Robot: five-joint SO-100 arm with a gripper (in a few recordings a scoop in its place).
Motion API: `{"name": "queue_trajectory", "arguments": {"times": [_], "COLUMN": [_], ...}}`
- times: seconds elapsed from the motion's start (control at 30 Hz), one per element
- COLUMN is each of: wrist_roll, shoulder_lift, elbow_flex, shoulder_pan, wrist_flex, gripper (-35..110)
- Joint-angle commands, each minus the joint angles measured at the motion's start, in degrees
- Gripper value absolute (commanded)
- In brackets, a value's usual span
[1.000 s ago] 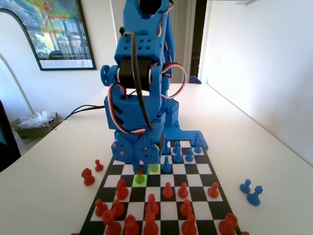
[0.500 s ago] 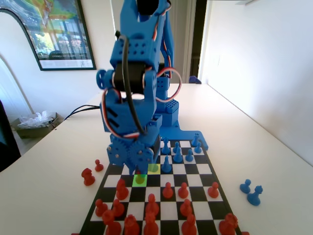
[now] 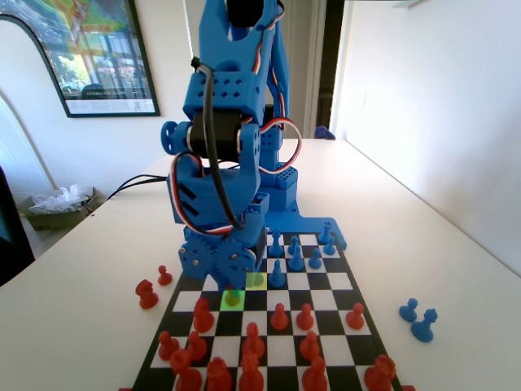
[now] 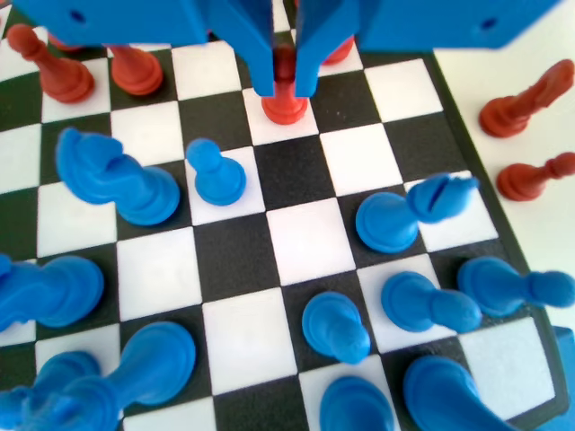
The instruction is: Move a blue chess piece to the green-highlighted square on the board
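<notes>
No writing on the framed poster [image 3: 89, 53] at the upper left of the fixed view can be read. Below it, a shallow tray [image 3: 57, 213] holding crumpled clear plastic is seen on a side surface. Two red pieces [image 3: 147, 293] are stood on the counter [image 3: 81, 318] just left of the board [image 3: 326, 281].

In the fixed view the green-highlighted square [image 3: 233, 299] is occupied by a red pawn [image 3: 233, 296], and the tool [image 3: 234, 283] is lowered right over it. In the wrist view the tool [image 4: 285, 85] is seen nearly closed, its two jaws set against either side of the red pawn [image 4: 285, 101], which is stood upright on a white square; the pawn is gripped.

The blue chess piece [image 4: 216, 172] is stood upright on a white square, down and to the left of the red pawn in the wrist view, its long axis vertical, apart from the tool. Two blue pieces [image 3: 417, 318] are stood on the counter right of the board in the fixed view.
</notes>
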Motion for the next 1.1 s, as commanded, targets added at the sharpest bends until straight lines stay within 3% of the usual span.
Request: {"name": "queue_trajectory", "arguments": {"times": [0.0,0.57,1.07], "wrist_roll": [-0.79,-0.7,-1.67], "shoulder_lift": [2.2,21.27,26.1], "elbow_flex": [-2.29,1.58,-0.26], "shoulder_pan": [0.7,3.96,21.45], "wrist_flex": [1.23,16.26,22.68], "gripper": [1,1,1]}}
